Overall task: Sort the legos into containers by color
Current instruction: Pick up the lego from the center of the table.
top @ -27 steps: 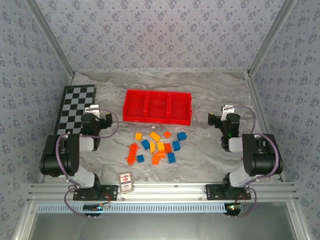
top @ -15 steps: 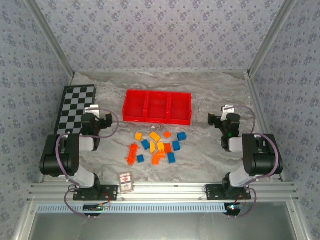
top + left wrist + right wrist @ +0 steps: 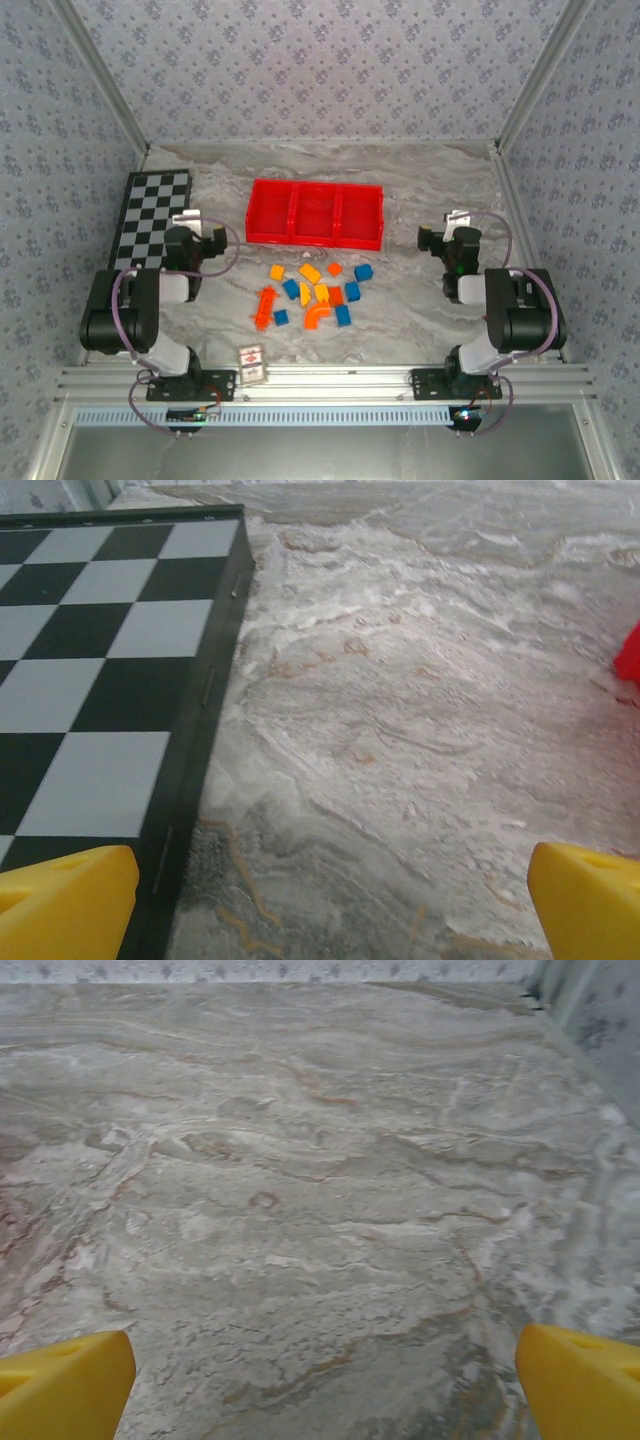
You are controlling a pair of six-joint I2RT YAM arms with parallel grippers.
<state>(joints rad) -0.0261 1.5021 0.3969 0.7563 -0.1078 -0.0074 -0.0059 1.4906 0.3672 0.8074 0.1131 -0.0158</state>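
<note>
The legos (image 3: 312, 294) lie scattered on the marble table in front of the red containers (image 3: 315, 236): yellow ones (image 3: 310, 272), blue ones (image 3: 363, 271), a long orange one (image 3: 265, 306) and a curved orange one (image 3: 318, 317). All three compartments of the tray look empty. My left gripper (image 3: 190, 226) rests left of the pile, open, with its yellow fingertips (image 3: 62, 902) wide apart over bare table. My right gripper (image 3: 455, 225) rests right of the pile, also open, its fingertips (image 3: 585, 1382) spread with nothing between them.
A black-and-white checkerboard (image 3: 150, 212) lies at the far left, its edge (image 3: 205, 690) close beside my left gripper. A small white card with a red mark (image 3: 251, 363) sits near the front edge. The enclosure walls stand close on the right (image 3: 590, 1010).
</note>
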